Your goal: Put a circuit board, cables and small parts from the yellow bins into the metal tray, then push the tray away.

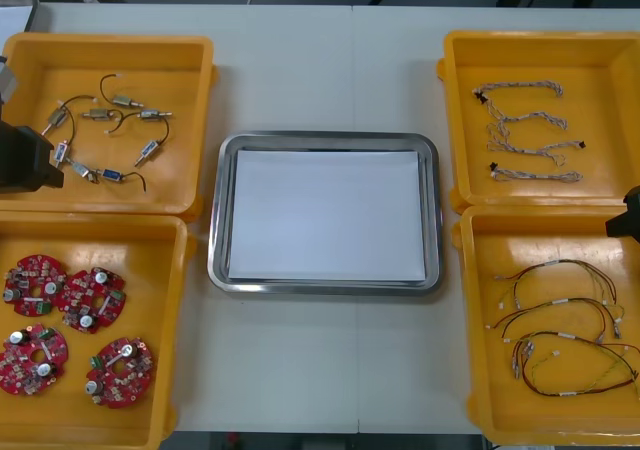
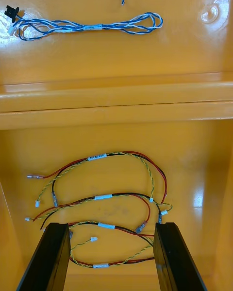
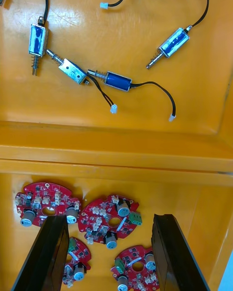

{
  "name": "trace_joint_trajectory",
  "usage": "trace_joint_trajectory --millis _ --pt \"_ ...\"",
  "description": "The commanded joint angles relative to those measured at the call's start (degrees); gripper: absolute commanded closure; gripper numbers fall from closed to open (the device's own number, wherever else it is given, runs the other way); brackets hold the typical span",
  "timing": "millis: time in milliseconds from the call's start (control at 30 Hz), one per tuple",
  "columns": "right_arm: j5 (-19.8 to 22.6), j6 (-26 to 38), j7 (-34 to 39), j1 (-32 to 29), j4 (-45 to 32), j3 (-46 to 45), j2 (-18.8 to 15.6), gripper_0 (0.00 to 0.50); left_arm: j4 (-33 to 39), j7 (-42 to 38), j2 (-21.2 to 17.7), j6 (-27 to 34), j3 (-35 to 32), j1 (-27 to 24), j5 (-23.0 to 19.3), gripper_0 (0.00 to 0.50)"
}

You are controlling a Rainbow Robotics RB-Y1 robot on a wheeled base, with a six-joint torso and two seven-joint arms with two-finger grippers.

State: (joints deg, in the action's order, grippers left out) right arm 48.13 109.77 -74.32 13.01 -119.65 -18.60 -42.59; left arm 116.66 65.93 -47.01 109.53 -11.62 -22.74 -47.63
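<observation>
Progress: nil, by the look of it. Metal tray point(image 1: 216, 220) mid-table, white inside, unloaded, unpushed. All stock in yellow bins point(image 1: 110, 42): round red circuit boards point(image 1: 90, 300) near left; small metal parts point(image 3: 118, 81) far left; twisted blue and white cables point(image 2: 92, 27) far right; red and yellow cables point(image 2: 103, 197) near right. Left gripper point(image 3: 110, 219) above boards, fingers wide apart, empty. Right gripper point(image 2: 110, 225) above red and yellow cables, fingers likewise apart, touching nothing.

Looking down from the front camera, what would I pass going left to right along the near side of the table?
near left yellow bin holding round red circuit boards → metal tray, white inside → near right yellow bin holding red and yellow cables
</observation>
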Motion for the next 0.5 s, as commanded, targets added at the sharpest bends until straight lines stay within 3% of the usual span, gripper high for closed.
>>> trace_joint_trajectory --millis 33,500 --pt "0.47 0.23 1.37 1.31 -1.2 0.49 -2.15 0.0 1.73 5.7 0.69 0.47 -1.56 -1.87 0.61 0.0" --pt "0.47 0.23 1.37 1.31 -1.2 0.49 -2.15 0.0 1.73 5.7 0.69 0.47 -1.56 -1.87 0.61 0.0"
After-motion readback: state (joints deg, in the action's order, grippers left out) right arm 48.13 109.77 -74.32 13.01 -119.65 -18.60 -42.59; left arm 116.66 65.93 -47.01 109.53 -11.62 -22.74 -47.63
